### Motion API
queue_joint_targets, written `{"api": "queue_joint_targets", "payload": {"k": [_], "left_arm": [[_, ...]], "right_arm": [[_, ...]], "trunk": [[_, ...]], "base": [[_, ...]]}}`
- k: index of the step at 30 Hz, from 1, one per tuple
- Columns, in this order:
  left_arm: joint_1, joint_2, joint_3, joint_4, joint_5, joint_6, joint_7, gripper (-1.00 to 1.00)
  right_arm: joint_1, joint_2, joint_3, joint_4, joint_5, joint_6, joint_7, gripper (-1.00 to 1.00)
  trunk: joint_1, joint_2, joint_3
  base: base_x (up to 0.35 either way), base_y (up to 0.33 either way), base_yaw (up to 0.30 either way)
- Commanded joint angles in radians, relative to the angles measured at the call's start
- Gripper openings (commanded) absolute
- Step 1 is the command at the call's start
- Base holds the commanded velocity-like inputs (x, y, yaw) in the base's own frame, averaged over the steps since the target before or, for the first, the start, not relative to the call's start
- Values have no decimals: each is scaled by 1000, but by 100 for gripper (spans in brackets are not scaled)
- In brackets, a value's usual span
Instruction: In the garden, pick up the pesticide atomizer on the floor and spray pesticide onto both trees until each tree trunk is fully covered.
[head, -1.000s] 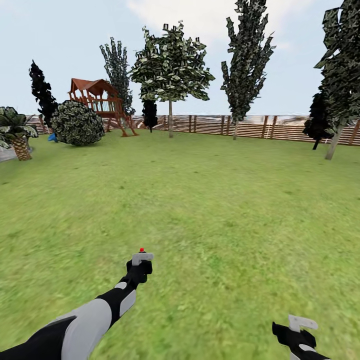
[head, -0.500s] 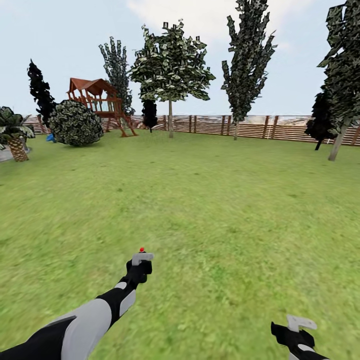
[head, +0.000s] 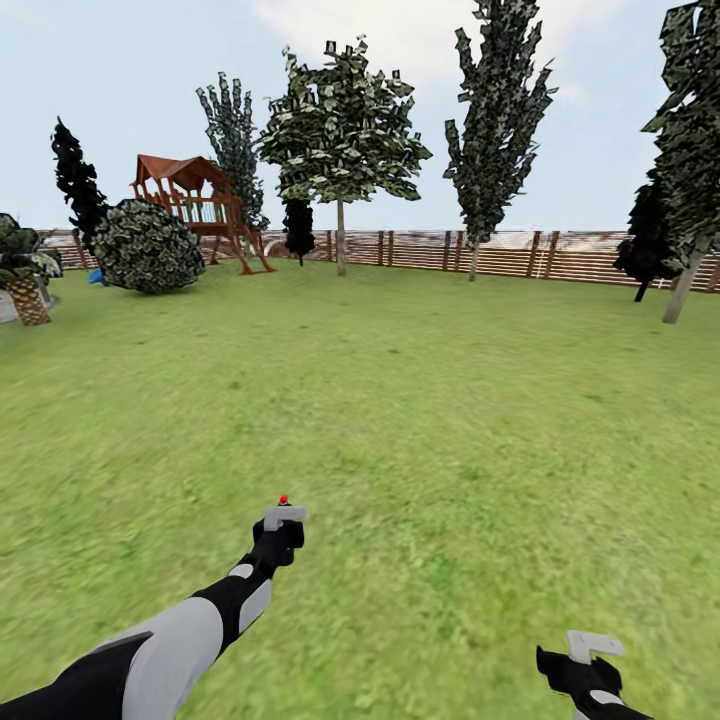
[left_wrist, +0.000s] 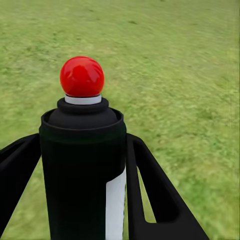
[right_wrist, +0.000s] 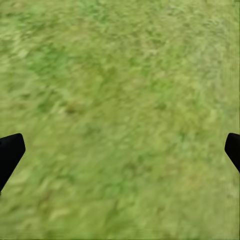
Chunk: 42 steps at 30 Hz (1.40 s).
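My left gripper (head: 281, 528) is shut on the pesticide atomizer (left_wrist: 82, 165), a black bottle with a white label. Its black head with a red knob (head: 284, 512) points forward over the lawn. The right gripper (head: 588, 660) hangs low at the right, open, with only grass between its fingertips (right_wrist: 11, 152). Far ahead by the fence stands a tree (head: 342, 130) with a broad crown and a thin bare trunk (head: 341, 240). At the right edge is another tree (head: 695, 110) with a pale leaning trunk (head: 681, 290).
Open lawn stretches to a brown slat fence (head: 500, 255). A wooden play tower (head: 195, 205), a round shrub (head: 150, 247) and a short palm (head: 22, 275) stand at the far left. Narrow dark trees (head: 498, 110) line the fence.
The whole view has crept forward: the palm has slid toward the left edge and the right-edge tree further right. The right gripper sits slightly lower in the picture. The left arm keeps its hold.
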<state>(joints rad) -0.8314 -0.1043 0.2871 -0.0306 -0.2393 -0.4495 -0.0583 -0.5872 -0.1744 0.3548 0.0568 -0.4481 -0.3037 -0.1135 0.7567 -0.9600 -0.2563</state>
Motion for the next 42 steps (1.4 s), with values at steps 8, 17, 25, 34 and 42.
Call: {"api": "queue_joint_targets", "payload": {"k": [8,17,25,34,42], "left_arm": [[0,-3,0,1,0,0,0,-100],[0,-3,0,1,0,0,0,-100],[0,-3,0,1,0,0,0,-100],[0,-3,0,1,0,0,0,-100],[0,-3,0,1,0,0,0,-100]], "right_arm": [[0,-2,-1,0,5,0,0,100],[1,-2,0,0,5,0,0,100],[1,-1,0,0,5,0,0,100],[1,0,1,0,5,1,0,100],[2,0,0,0,5,1,0,100]], "trunk": [[0,0,0],[0,0,0],[0,0,0],[0,0,0],[0,0,0]], "base": [[350,0,0],[350,0,0],[350,0,0],[350,0,0],[350,0,0]]}}
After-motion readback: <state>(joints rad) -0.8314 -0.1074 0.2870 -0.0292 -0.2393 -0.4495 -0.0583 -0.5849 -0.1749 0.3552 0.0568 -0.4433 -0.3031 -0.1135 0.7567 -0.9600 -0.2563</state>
